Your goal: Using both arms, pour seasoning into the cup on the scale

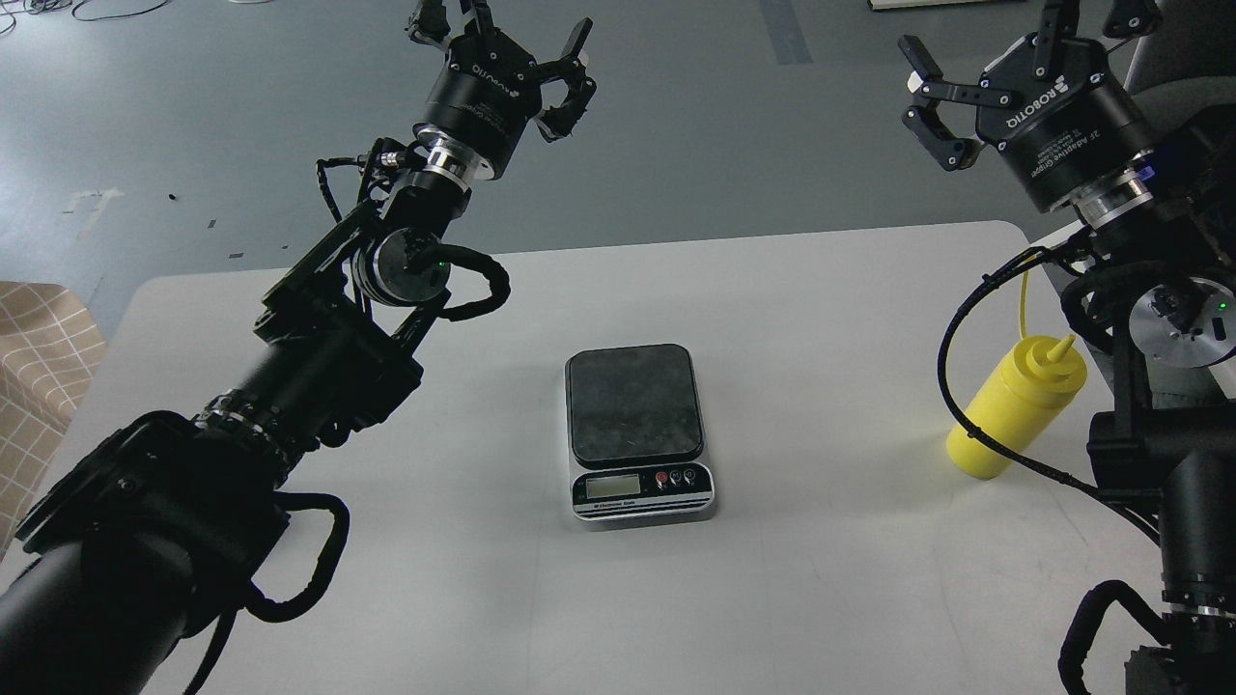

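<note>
Risks first, going L to R. Left gripper (541,72) is raised well above the table (821,598), past its far edge, fingers spread wide w/ nothing between them. Its forearm and cable loops hang over the table's left part, so a careless sweep inward could clip whatever it passes. No cup shows anywhere in view, which is the main problem: w/o it there's nothing to pour into, and I can't tell where it is.

Scale (639,432) sits mid-table, black plate bare, display facing me, well apart from both arms. Its plate is small, so a cup set off-center could tip or give a bad reading, and an arm resting weight on it would throw the number off too.

Seasoning (1014,403) stands on the table's right side, looking tilted from this angle, nozzle up; whether the tip is capped I can't tell. A black cable from the right arm crosses in front of its lower body, touching or just ahead of it, can't say which. Any arm motion may drag that cable and knock the bottle over.

Right gripper (925,101) is up high beyond the far right corner, claw wide, empty. Reaching down means threading past its own wrist and cables, so snag risk there.
</note>
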